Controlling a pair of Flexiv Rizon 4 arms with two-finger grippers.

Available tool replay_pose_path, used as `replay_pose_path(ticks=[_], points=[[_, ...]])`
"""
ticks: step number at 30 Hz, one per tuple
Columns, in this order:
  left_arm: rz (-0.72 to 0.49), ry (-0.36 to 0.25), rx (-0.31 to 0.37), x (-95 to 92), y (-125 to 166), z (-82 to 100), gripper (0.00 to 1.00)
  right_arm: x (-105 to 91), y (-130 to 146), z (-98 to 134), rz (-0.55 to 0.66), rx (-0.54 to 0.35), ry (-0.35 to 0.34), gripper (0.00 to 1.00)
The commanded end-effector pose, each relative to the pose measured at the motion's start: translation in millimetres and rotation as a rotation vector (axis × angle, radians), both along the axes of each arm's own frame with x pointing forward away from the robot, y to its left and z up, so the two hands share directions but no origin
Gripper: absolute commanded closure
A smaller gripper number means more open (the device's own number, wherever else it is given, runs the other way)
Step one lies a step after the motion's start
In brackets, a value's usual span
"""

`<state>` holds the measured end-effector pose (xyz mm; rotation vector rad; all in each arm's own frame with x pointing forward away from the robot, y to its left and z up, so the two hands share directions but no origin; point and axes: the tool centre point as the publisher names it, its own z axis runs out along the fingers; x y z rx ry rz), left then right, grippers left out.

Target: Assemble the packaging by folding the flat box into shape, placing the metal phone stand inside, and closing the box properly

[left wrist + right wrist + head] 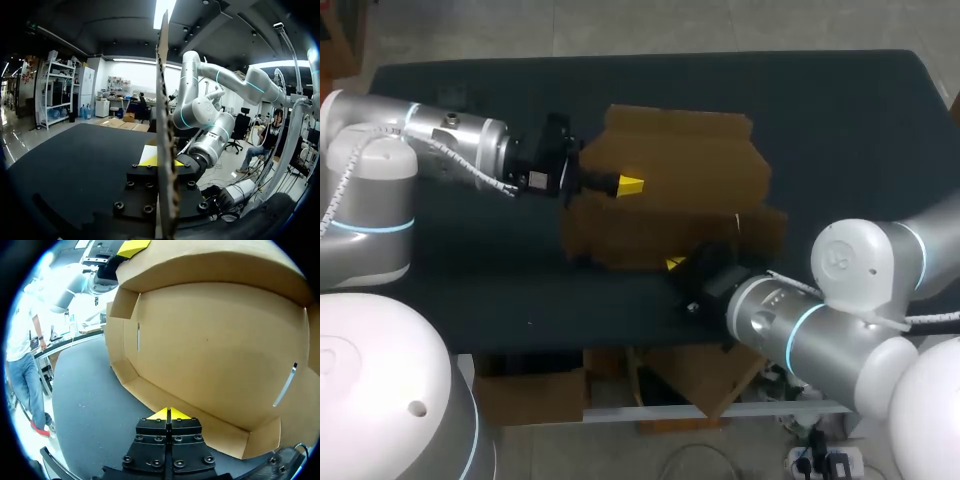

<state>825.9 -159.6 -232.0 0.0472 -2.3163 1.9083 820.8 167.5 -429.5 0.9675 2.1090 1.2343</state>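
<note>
Folding looks to be in hand: left jaws clamp the box (680, 170) at 9 o'clock; right jaws, closed on nothing, touch its 6 o'clock edge. Next, I'd say, square the walls.

Box (670, 200) matt brown cardboard; table (470, 290) dark matt.

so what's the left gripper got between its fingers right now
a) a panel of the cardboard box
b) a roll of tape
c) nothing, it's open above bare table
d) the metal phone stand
A: in the left wrist view a panel of the cardboard box stands edge-on between the fingers of the left gripper, which close on it from both sides. The head view shows that gripper at the box's left side.
</note>
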Motion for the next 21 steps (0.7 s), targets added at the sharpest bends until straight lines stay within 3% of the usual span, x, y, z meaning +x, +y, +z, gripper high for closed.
replay_pose_path(ticks=[1, 21], points=[[-0.002, 0.0, 0.005, 0.9, 0.9, -2.8, 1.0, -1.1, 1.6, -5.6, -0.006, 0.001, -0.007, 1.0], [-0.008, 0.006, 0.003, 1.7, 2.5, -7.5, 1.0, -1.1, 1.6, -5.6, -0.006, 0.001, -0.007, 1.0]])
